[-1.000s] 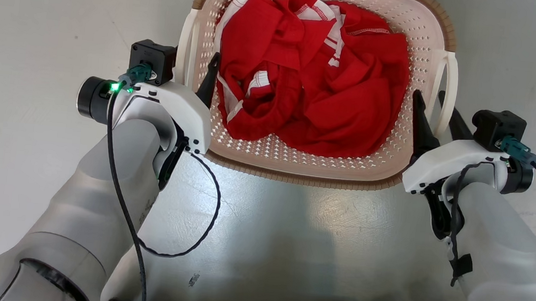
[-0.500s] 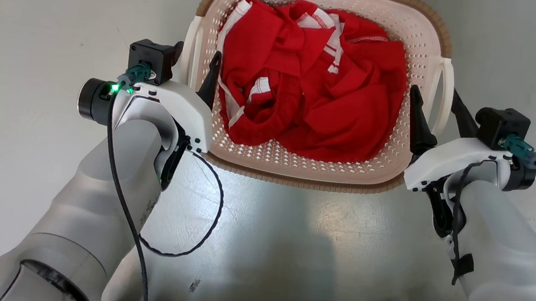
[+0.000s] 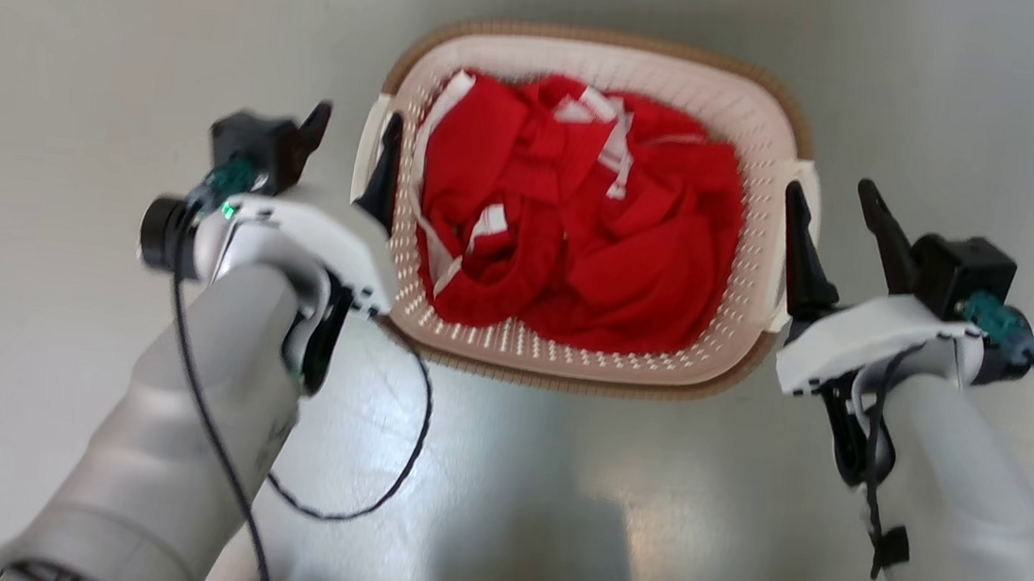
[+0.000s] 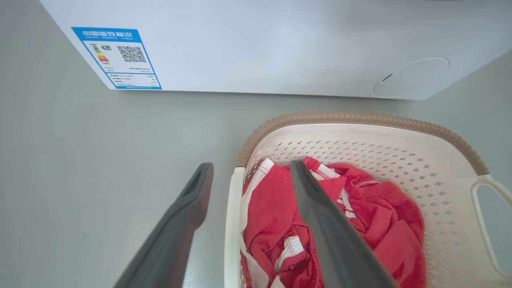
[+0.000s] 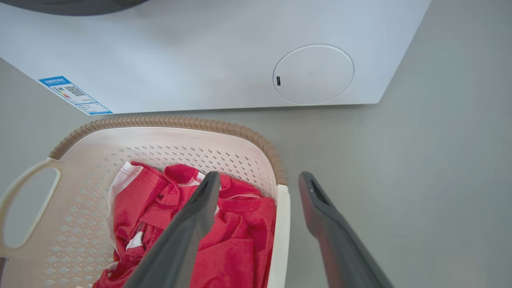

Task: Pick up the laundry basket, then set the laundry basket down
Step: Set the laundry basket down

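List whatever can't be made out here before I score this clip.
- Bottom of the laundry basket: covered by the red clothes in every view.
- How the basket looks from below: its own walls hide the underside.
- Small print on the washing machine label, left wrist view: too small.
- Whether the open left gripper or right gripper touches the basket: head view blurred.

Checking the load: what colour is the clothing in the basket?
The clothing is red with white trim, best in head view.

One laundry basket (image 3: 598,40), one washing machine (image 4: 260,44), one left tool (image 3: 356,123), one right tool (image 3: 830,193)
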Controlling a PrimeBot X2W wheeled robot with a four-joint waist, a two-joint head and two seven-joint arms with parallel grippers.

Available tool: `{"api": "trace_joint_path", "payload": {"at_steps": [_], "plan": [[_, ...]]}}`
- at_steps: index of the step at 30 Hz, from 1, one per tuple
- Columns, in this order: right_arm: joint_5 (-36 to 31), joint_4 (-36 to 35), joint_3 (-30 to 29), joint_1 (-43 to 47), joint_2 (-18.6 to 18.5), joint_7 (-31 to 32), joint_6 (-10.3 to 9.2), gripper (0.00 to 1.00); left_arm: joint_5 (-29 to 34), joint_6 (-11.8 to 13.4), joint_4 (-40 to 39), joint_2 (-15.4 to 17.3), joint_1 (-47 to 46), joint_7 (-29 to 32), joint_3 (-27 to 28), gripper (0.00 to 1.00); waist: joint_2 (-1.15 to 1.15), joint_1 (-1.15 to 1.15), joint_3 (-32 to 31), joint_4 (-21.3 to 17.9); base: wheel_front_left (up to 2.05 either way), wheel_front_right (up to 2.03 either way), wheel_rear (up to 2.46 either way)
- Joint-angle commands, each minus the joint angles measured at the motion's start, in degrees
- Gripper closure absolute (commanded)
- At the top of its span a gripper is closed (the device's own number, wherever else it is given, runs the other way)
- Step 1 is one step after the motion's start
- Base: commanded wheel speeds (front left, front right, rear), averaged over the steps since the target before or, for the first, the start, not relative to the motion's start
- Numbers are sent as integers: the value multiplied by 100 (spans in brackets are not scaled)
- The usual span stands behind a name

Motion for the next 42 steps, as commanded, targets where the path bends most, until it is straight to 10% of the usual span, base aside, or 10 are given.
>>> {"api": "trace_joint_path", "payload": {"at_steps": [1,27,42], "plan": [[-117,-232,24,404,85,12,-6,0,118,81,-242,232,385,-28,290,0,0,0,-341,-97,0,0,0],[-960,-1530,-384,3498,85,12,-6,0,1465,-134,-2802,264,5089,-28,3112,0,0,0,-4343,-605,0,0,0],[-1110,-1722,-663,4131,85,12,-6,0,1815,-315,-3563,105,6239,-28,3925,0,0,0,-4884,-588,0,0,0]]}}
